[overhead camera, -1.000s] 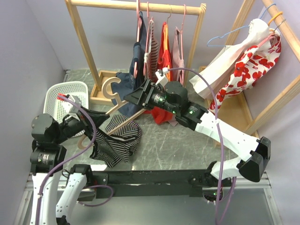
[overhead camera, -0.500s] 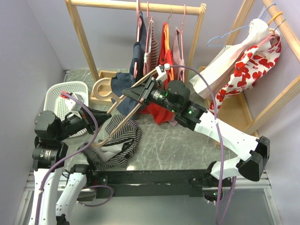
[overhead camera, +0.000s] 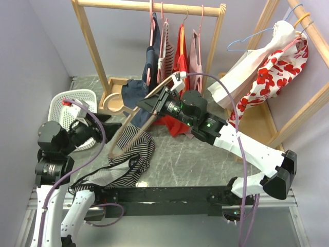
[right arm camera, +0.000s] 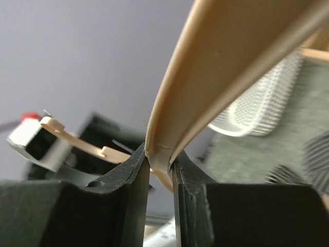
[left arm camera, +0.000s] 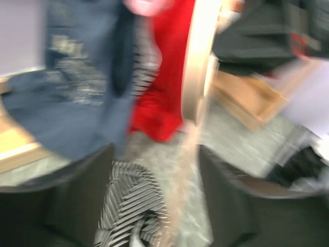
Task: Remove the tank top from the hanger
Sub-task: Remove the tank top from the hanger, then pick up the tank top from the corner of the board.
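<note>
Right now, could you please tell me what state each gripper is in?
Left gripper: looks open, though the view is blurred.
Right gripper: closed on the wooden hanger.

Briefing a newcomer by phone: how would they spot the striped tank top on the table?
Find the wooden clothes rack at the back. On the grey table before it, left of centre, lies a crumpled tank top. It alone is black-and-white striped and not hanging.

**One clamped, one parted**

My right arm reaches forward and left across the middle, right gripper (right arm camera: 160, 160) pinched tight on the hanger (right arm camera: 231, 62). My left arm sits folded at the left side, left gripper (overhead camera: 103, 127) aimed rightward, fingers (left arm camera: 77, 200) spread, holding nothing.
</note>
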### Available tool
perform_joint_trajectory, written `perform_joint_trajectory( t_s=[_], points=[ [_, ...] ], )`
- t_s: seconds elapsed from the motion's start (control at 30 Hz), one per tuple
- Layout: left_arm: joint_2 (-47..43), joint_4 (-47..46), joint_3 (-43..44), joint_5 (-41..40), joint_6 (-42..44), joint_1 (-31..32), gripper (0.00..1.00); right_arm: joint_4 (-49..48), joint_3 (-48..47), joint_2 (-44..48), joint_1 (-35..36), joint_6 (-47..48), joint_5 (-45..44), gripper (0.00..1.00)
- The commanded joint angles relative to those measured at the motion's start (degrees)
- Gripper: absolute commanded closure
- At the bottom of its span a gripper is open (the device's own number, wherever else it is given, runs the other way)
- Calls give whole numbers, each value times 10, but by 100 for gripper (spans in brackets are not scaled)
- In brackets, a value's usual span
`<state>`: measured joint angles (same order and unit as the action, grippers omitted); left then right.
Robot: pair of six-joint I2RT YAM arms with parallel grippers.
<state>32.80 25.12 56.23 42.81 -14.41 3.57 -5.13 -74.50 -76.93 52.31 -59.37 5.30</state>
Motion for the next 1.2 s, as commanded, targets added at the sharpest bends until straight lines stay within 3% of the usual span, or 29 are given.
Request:
perform_joint_trajectory(
  t_s=[0.0, 0.03, 0.07, 0.13, 0.2, 0.37, 0.47, 0.77, 0.87, 1.0, 1.17],
  points=[
    [16, 17, 40, -160, 7, -8, 21, 48, 7, 55, 16, 109, -86, 100],
    [25, 23, 43, -164, 8, -8, 9, 47, 10, 63, 19, 117, -95, 100],
    [30, 32, 45, -167, 6, -8, 5, 47, 13, 70, 18, 130, -107, 100],
    [38, 34, 42, -157, 10, -8, 6, 71, 9, 91, 19, 148, -138, 100],
    [40, 42, 41, -170, 4, -8, 1, 89, 5, 105, 23, 174, -166, 100],
    [54, 81, 43, -128, 29, -8, 4, 146, 13, 164, 27, 203, -322, 100],
    [81, 99, 46, -62, 28, -6, 4, 169, 16, 196, 26, 224, -385, 100],
    [179, 137, 29, -26, 16, 8, 3, 179, 16, 251, 24, 252, -423, 100],
    [220, 152, 29, -96, 2, 66, 1, 177, 19, 252, 24, 249, -413, 100],
    [276, 159, 28, -162, -10, 189, 6, 179, 17, 251, 24, 249, -405, 100],
    [318, 163, 13, -262, -64, 246, 4, 180, 17, 258, 24, 253, -408, 100]
  ],
)
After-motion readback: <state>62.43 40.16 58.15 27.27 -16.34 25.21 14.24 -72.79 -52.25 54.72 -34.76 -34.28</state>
